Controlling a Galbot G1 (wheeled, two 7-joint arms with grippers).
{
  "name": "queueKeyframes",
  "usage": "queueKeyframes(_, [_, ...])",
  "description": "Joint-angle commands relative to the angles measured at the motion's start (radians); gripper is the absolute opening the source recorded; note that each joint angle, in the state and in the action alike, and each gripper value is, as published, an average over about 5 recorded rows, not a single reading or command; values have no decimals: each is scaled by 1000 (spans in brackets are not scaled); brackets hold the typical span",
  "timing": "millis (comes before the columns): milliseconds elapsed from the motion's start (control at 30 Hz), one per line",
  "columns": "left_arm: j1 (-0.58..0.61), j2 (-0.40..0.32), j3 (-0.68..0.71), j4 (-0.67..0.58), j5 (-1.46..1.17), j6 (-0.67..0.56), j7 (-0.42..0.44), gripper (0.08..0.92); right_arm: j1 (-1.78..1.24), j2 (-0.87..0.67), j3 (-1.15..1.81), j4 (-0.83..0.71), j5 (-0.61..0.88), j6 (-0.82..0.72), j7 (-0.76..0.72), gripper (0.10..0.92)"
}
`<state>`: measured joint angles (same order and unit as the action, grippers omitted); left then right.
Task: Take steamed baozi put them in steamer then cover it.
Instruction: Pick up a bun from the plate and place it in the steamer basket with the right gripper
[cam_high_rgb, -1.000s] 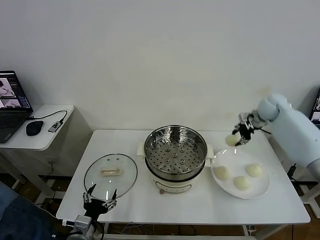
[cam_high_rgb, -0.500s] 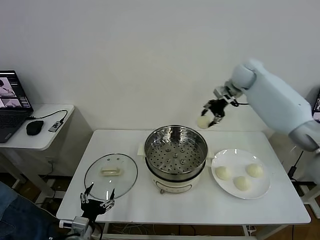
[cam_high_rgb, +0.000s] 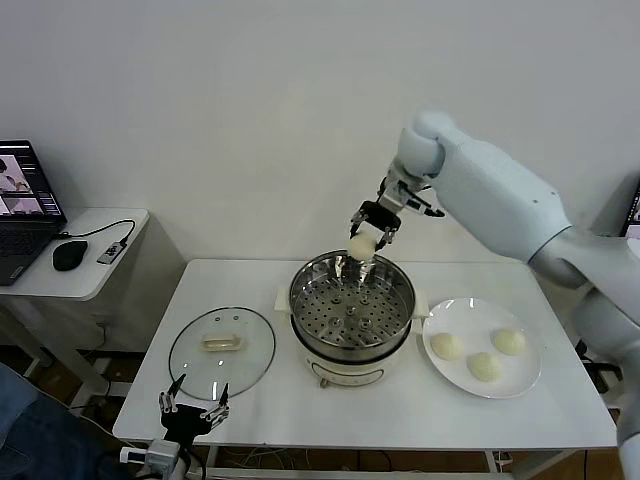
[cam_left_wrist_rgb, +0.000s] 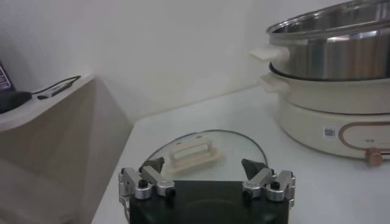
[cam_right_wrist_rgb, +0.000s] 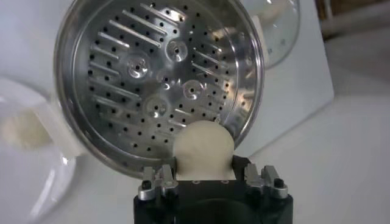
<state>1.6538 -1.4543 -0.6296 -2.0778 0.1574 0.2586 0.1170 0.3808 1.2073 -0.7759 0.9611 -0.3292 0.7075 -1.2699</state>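
Nearest the robot, the left gripper (cam_high_rgb: 196, 409) hangs low at the front edge of the white table (cam_high_rgb: 250, 410), fingers spread and holding nothing, parked just short of the round clear glass cover with its metal rim and cream rectangular handle (cam_high_rgb: 221, 344). That cover lies flat on the table and, by the look of it, is rigid, smooth and breakable; the centre handle is the sensible place to take it, not the slick rim.

Next out, the round shiny stainless-steel steamer on its cream-white electric base (cam_high_rgb: 351, 316) stands in mid-table, its perforated tray bare. To its right, the flat white plate (cam_high_rgb: 525, 377) carries three small, smooth, cream-white steamed baozi (cam_high_rgb: 484, 365), sitting close together but apart.

Farthest back, the right gripper (cam_high_rgb: 367, 238) is above the steamer's far rim, fingers pinched on either side of the fourth baozi (cam_right_wrist_rgb: 203, 145). The right wrist view shows the bun bulging out between the fingers, with the holed tray below and beyond it. I'd judge it light, soft and easily dented, so a gentle side squeeze across its widest part suits it, and a low release over the tray would stop it rolling.
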Motion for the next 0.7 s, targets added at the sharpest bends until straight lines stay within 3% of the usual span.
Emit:
queueKeyframes(33, [3, -2, 0, -1, 5, 0, -1, 823, -7, 32, -35, 15, -97, 122, 81, 560])
queueKeyframes(400, [7, -3, -3, 10, 5, -1, -4, 823, -107, 57, 9, -7, -210, 121, 58, 560])
queueKeyframes(700, [-2, 2, -7, 19, 1, 0, 1, 823, -155, 102, 66, -140, -314, 121, 137, 560])
